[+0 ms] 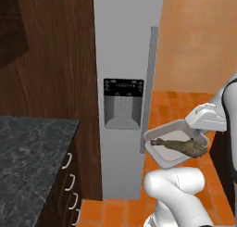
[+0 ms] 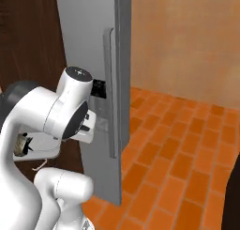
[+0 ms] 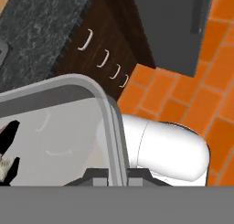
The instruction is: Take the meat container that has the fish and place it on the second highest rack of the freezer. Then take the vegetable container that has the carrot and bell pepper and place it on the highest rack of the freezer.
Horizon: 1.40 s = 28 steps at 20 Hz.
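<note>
My gripper [image 1: 200,132] is shut on the right rim of the meat container [image 1: 167,153], a shallow grey tray held tilted in the air. The dark olive-brown fish [image 1: 185,147] lies in it. The tray hangs just right of the freezer [image 1: 122,59], whose grey door with a dispenser panel faces me, its long bar handle [image 1: 150,82] beside the tray. In the hand view the tray rim [image 3: 109,113] runs down between my gripper [image 3: 118,176] fingertips, and the fish tail [image 3: 9,147] shows at the left. The freezer's white shelves, the carrot and the bell pepper are out of view.
A dark granite counter [image 1: 32,152] with brown drawers [image 1: 69,184] stands left of the freezer, under dark wood cabinets [image 1: 51,50]. Orange brick floor [image 2: 178,154] lies open to the right, bounded by an orange wall [image 2: 187,36].
</note>
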Available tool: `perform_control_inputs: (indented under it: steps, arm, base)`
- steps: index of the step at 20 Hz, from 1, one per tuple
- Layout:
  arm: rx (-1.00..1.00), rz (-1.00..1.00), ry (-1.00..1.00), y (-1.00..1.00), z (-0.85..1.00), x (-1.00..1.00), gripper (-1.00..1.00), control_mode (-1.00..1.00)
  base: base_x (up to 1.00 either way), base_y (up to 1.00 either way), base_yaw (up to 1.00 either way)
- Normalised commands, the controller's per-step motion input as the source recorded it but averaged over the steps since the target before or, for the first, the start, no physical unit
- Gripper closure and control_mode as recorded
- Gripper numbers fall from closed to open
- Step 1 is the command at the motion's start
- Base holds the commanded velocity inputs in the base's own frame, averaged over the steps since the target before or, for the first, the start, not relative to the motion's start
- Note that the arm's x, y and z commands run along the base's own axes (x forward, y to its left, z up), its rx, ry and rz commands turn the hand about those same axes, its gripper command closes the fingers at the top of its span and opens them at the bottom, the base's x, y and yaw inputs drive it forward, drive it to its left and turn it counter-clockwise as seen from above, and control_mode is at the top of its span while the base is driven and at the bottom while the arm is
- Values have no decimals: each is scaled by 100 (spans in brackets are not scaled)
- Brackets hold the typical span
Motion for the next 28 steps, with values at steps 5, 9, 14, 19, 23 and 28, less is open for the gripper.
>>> perform_control_inputs:
  steps: [5, 9, 14, 19, 23, 28]
  arm:
    - [0, 0, 0, 0, 0, 0, 100, 100]
    - [0, 0, 0, 0, 0, 0, 100, 100]
    - [0, 0, 0, 0, 0, 0, 100, 100]
    - [0, 0, 0, 0, 0, 0, 100, 100]
    - [0, 0, 0, 0, 0, 0, 100, 100]
    - [0, 0, 0, 0, 0, 0, 100, 100]
  base:
    - [-1, -26, -55]
    - [0, -38, -17]
    - [0, -66, -9]
    - [1, -66, -9]
    - [48, -21, -17]
    - [64, 68, -2]
